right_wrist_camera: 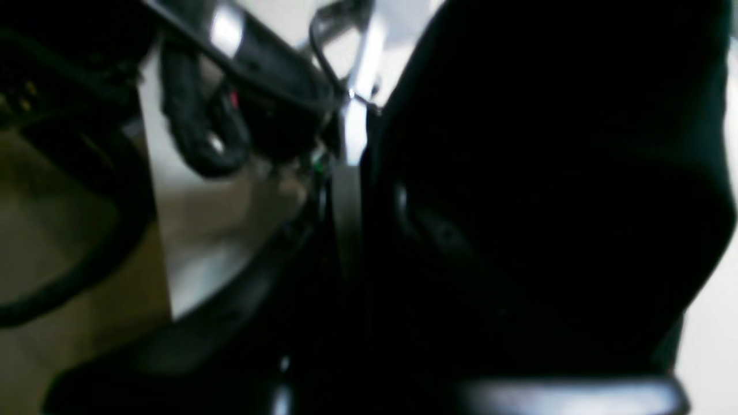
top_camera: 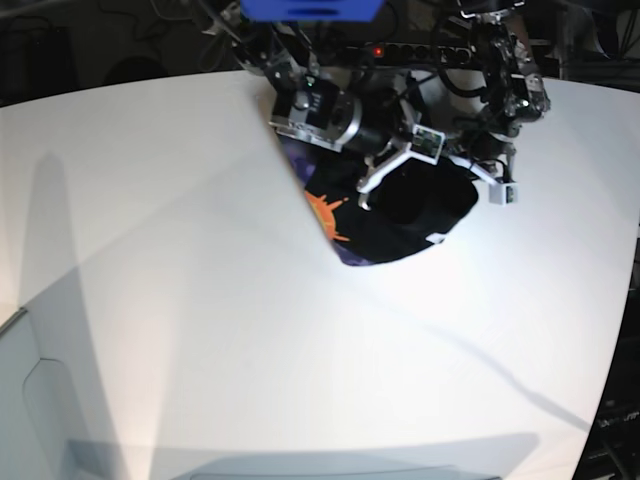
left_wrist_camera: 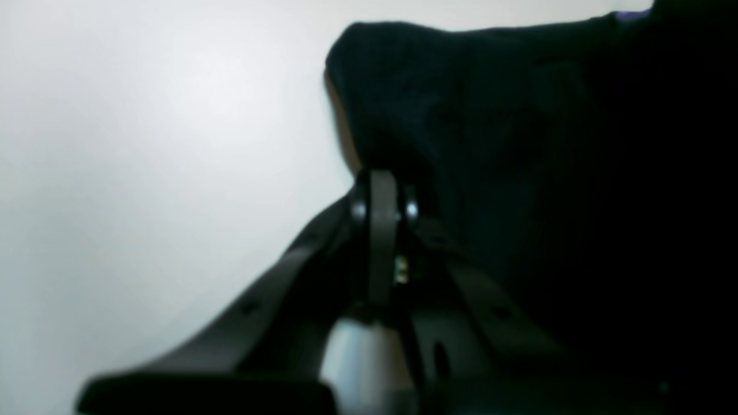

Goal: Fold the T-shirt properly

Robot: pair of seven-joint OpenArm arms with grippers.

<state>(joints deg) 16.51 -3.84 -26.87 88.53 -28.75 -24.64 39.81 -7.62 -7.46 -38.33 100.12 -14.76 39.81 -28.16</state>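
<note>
The black T-shirt (top_camera: pixel 400 225) lies bunched on the white table (top_camera: pixel 200 300) at the back centre, with an orange and purple patch (top_camera: pixel 325 212) showing on its left side. In the left wrist view my left gripper (left_wrist_camera: pixel 380 178) has its fingers pressed together at the edge of the T-shirt (left_wrist_camera: pixel 490 144), pinching the cloth. In the base view it hangs over the bundle's right side (top_camera: pixel 497 188). My right gripper (right_wrist_camera: pixel 346 196) is closed with the T-shirt (right_wrist_camera: pixel 548 173) draped over one finger; in the base view it sits at the bundle's upper right.
A blue box (top_camera: pixel 310 8) and a power strip with a red light (top_camera: pixel 378 50) sit behind the arms among cables. The table's curved edge (top_camera: pixel 622 330) runs down the right. The other arm's dark links (right_wrist_camera: pixel 242 86) fill the right wrist view's upper left.
</note>
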